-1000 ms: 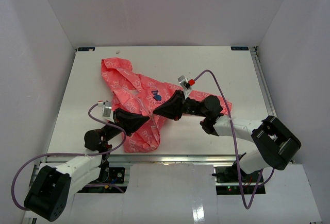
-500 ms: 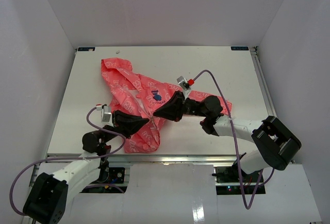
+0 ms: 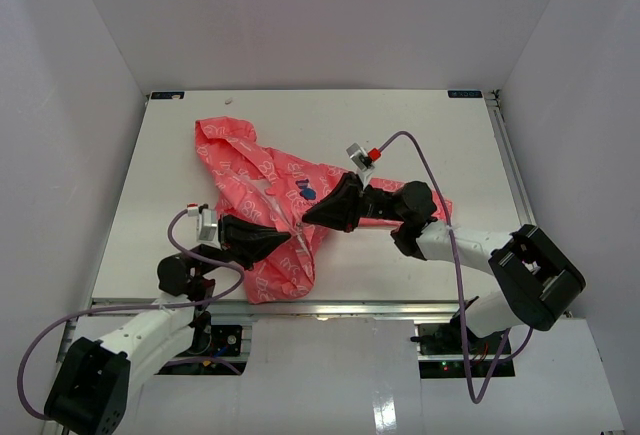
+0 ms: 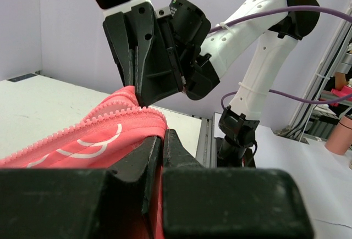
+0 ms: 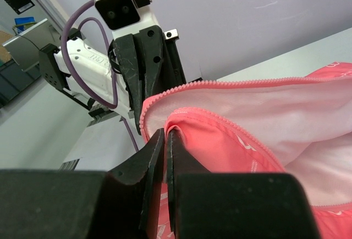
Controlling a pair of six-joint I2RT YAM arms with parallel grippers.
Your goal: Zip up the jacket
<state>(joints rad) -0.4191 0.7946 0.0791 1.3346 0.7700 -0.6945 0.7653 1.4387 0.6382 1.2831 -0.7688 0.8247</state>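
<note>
The coral-pink jacket (image 3: 255,170) with its white print lies crumpled left of the table's centre, its dark-blue logo (image 3: 305,192) facing up. My left gripper (image 3: 287,238) is shut on a zipper edge of the jacket's lower front (image 4: 104,137). My right gripper (image 3: 305,218) is shut on the facing edge (image 5: 247,145), where the paler lining (image 5: 286,104) shows. The two grippers point at each other, a few centimetres apart, with the fabric lifted between them. In the wrist views the left gripper (image 4: 160,135) and the right gripper (image 5: 165,133) both pinch fabric. The zipper slider is hidden.
The white table (image 3: 420,125) is walled in white on three sides. A metal rail (image 3: 350,304) runs along its near edge. Purple cables (image 3: 420,155) loop off both wrists. The right arm's base (image 4: 237,134) stands near the front right.
Both grippers kept their hold. The left gripper drew slightly toward the near edge and the right one slightly up and right, pulling the jacket's lower part a little nearer.
</note>
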